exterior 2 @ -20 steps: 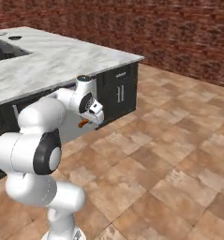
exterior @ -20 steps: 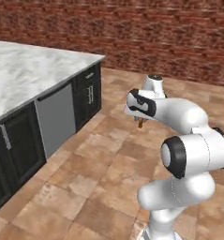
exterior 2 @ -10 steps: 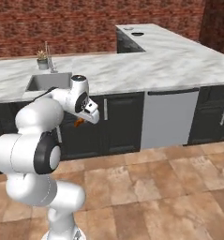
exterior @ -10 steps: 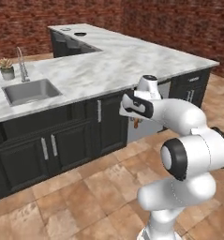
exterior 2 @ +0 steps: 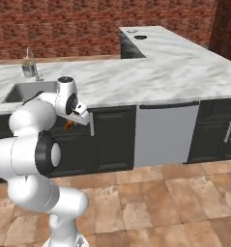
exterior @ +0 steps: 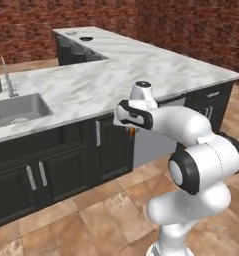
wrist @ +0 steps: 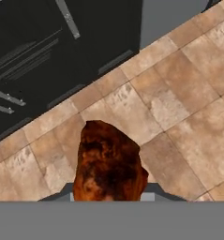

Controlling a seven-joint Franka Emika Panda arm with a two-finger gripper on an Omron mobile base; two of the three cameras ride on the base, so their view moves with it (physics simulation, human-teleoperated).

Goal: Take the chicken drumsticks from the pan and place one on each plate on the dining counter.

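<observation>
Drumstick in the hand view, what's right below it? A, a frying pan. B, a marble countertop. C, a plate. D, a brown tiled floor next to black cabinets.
D: in the hand view the chicken drumstick hangs in the jaws above the brown tiled floor, with the black cabinets alongside.

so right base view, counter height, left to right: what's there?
Potted plant → faucet → sink → gripper shut on a chicken drumstick → black cabinet door → grey dishwasher panel → black cabinets at the right edge.
</observation>
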